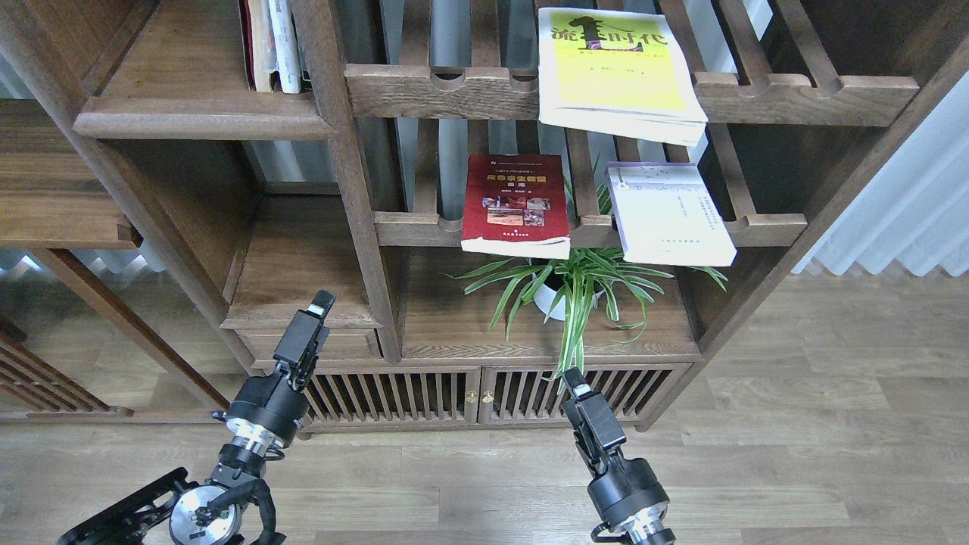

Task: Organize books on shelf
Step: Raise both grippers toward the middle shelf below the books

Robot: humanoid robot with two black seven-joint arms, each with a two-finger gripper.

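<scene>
Three books lie flat on the slatted racks. The yellow-green book (pixel 617 72) with black characters lies on the upper rack, overhanging its front rail. The dark red book (pixel 516 203) and the lavender-white book (pixel 670 214) lie on the lower rack, also overhanging. The solid dark-brown shelf (pixel 174 91) is at the upper left. My left gripper (pixel 321 303) is low, in front of the small drawer, and holds nothing. My right gripper (pixel 575 382) is low, in front of the cabinet doors below the plant, and holds nothing. Each gripper shows as one dark bar, so its fingers cannot be told apart.
A few thin books (pixel 274 45) stand upright at the back of the solid shelf. A potted spider plant (pixel 571 288) sits under the lower rack, its leaves hanging over the edge. A vertical post (pixel 352 182) separates the left shelves from the racks. Slatted cabinet doors (pixel 424 393) are below.
</scene>
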